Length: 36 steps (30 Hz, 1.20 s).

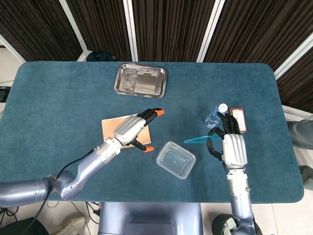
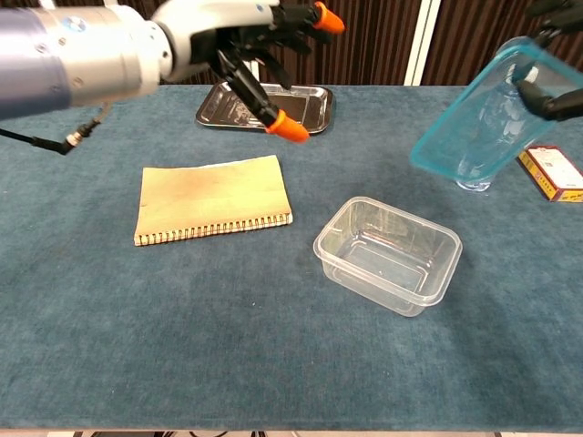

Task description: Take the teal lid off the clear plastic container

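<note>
The clear plastic container (image 1: 175, 159) (image 2: 389, 254) sits uncovered on the blue table. My right hand (image 1: 230, 145) (image 2: 554, 91) holds the teal lid (image 1: 198, 140) (image 2: 485, 123) tilted in the air, up and to the right of the container and apart from it. My left hand (image 1: 133, 128) (image 2: 239, 32) hovers open above the notebook, left of the container, its orange-tipped fingers spread and holding nothing.
A tan spiral notebook (image 1: 115, 131) (image 2: 214, 198) lies left of the container. A steel tray (image 1: 141, 81) (image 2: 264, 106) is at the back. A water bottle (image 1: 215, 116) and a small box (image 1: 238, 120) (image 2: 553, 173) lie right of the lid.
</note>
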### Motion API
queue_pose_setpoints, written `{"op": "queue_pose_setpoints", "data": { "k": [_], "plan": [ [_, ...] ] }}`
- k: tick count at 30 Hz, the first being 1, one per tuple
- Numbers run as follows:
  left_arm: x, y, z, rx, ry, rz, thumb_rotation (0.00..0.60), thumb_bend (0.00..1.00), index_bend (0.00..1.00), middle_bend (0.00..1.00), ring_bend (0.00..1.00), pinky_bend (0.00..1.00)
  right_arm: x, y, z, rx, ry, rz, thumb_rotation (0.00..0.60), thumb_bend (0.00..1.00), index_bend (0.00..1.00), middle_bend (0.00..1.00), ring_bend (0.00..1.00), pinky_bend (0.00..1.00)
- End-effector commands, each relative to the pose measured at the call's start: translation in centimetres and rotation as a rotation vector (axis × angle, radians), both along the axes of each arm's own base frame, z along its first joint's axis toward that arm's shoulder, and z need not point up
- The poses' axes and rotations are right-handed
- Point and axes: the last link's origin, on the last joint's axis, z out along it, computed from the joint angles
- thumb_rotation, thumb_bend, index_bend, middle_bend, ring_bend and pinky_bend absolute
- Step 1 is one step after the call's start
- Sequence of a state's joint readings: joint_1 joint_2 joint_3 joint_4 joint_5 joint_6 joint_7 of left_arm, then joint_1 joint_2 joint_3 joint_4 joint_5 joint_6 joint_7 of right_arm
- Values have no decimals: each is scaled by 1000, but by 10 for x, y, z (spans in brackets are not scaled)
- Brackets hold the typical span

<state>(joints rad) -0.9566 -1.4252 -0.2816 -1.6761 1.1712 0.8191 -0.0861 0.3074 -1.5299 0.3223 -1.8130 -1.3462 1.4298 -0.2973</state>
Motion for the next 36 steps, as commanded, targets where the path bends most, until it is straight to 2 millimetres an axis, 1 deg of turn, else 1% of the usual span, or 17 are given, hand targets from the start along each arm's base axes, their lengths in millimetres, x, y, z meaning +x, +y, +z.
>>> {"op": "queue_pose_setpoints", "data": {
  "k": [1, 6, 11, 17, 21, 23, 25, 26, 27, 28, 29, 30, 32, 36],
  "plan": [
    [-10, -2, 15, 24, -10, 12, 600, 0, 24, 23, 39, 213, -14, -5, 13, -21, 31, -26, 600, 547, 561, 135, 0, 0],
    [-28, -5, 33, 54, -17, 46, 600, 0, 25, 23, 39, 213, -37, -9, 28, -35, 79, -78, 600, 547, 561, 134, 0, 0],
    [-55, -12, 52, 87, -9, 89, 600, 0, 25, 24, 39, 214, -62, -5, 39, -26, 112, -141, 600, 548, 561, 134, 0, 0],
    [-92, -26, 67, 110, 22, 138, 600, 0, 26, 24, 39, 213, -80, 2, 41, 9, 183, -182, 600, 547, 561, 134, 0, 0],
    [-118, -41, 75, 139, 68, 153, 600, 0, 26, 23, 39, 213, -89, 6, 37, 46, 214, -216, 600, 548, 554, 134, 0, 0],
    [-130, -51, 80, 154, 72, 169, 600, 0, 26, 23, 39, 213, -93, 8, 33, 69, 232, -230, 600, 548, 506, 133, 0, 0],
    [-142, -61, 83, 156, 69, 198, 600, 0, 26, 23, 39, 213, -95, 9, 29, 93, 250, -238, 600, 547, 413, 111, 0, 0],
    [-147, -65, 85, 157, 67, 209, 600, 0, 26, 23, 39, 213, -95, 9, 27, 102, 257, -241, 600, 530, 316, 78, 0, 0],
    [-150, -67, 86, 159, 65, 216, 600, 0, 26, 23, 39, 213, -95, 9, 26, 108, 262, -242, 600, 507, 239, 51, 0, 0],
    [-155, -71, 88, 164, 63, 228, 600, 0, 26, 23, 39, 213, -94, 8, 23, 121, 275, -243, 600, 460, 128, 20, 0, 0],
    [-158, -74, 90, 168, 63, 235, 600, 0, 26, 23, 39, 212, -94, 7, 21, 128, 287, -247, 600, 414, 60, 5, 0, 0],
    [-162, -76, 92, 173, 63, 245, 600, 0, 26, 23, 39, 210, -92, 6, 20, 130, 298, -248, 600, 375, 14, 0, 0, 0],
    [-168, -81, 95, 180, 58, 260, 600, 0, 26, 23, 39, 206, -88, 3, 19, 124, 311, -246, 600, 333, 0, 0, 0, 0],
    [-180, -90, 102, 198, 72, 278, 600, 0, 26, 23, 37, 199, -79, 0, 17, 105, 304, -236, 600, 313, 0, 0, 0, 0]
  ]
}}
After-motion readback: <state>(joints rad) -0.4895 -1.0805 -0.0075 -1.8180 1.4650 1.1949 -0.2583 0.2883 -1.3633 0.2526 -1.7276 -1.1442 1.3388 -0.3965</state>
